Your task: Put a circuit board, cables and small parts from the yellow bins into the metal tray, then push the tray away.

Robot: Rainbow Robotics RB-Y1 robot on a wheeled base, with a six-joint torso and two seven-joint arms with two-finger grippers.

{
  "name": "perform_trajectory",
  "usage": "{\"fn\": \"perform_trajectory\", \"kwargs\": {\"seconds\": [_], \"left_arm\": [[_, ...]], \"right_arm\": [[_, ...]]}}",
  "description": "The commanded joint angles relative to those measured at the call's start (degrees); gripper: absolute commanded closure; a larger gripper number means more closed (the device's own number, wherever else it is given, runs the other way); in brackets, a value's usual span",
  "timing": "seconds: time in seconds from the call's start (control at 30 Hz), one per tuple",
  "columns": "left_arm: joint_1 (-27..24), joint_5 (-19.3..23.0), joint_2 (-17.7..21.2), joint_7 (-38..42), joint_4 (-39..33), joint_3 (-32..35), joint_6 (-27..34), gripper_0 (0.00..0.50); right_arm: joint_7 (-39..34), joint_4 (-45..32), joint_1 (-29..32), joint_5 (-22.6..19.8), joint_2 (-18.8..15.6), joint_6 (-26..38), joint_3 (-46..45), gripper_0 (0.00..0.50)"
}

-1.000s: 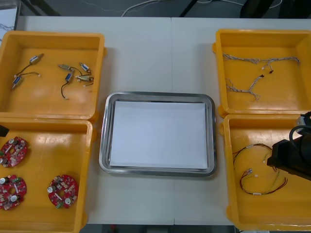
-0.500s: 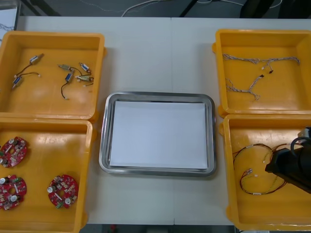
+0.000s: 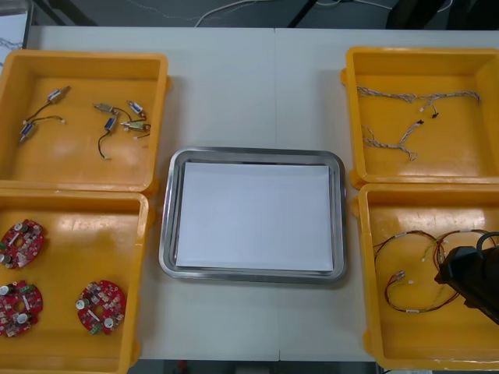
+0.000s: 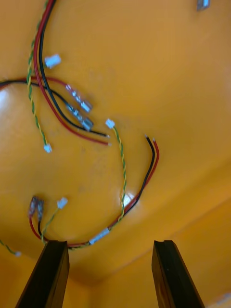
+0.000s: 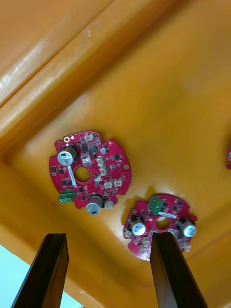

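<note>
Three round red circuit boards (image 3: 100, 305) lie in the near left yellow bin (image 3: 78, 241). My left gripper (image 5: 108, 237) hangs open above two of these boards (image 5: 89, 171), touching neither. Red and yellow cables (image 3: 413, 273) lie tangled in the near right yellow bin (image 3: 405, 206). My right arm (image 3: 470, 282) hovers over that bin's right side. The right gripper (image 4: 109, 245) is open, and a loop of the cables (image 4: 122, 192) lies just beyond its fingertips. The metal tray (image 3: 253, 275), white inside, sits between the bins with nothing in it.
Small metal parts (image 3: 117, 121) with short black leads are scattered in the far left bin (image 3: 78, 164). Twisted blue and white cables (image 3: 405, 117) lie in the far right bin (image 3: 452, 156). Bare table (image 3: 257, 86) stretches beyond the tray.
My right arm has slid toward the table's near right corner, uncovering more of the red and yellow cables. A dark bit of the left arm at the picture's left edge has gone.
</note>
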Motion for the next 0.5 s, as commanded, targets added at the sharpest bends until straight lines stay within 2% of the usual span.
{"fn": "perform_trajectory", "kwargs": {"seconds": [0.03, 0.3, 0.5], "left_arm": [[1.7, 1.3, 1.6, -16.0, 4.0, 0.1, -2.6, 0.000], [2.1, 0.7, 1.6, -22.9, 6.7, -1.8, -4.8, 0.000], [3.2, 0.3, 1.6, -24.1, 6.7, -3.6, -6.1, 0.000]], "right_arm": [[-4.2, 2.3, 1.0, 2.2, 0.0, -2.9, 2.3, 0.000], [-4.3, 6.9, 1.0, 2.1, 0.4, -7.1, 3.5, 0.000], [-4.3, 9.9, 1.0, 4.8, 0.4, -10.8, 6.4, 0.000]]}}
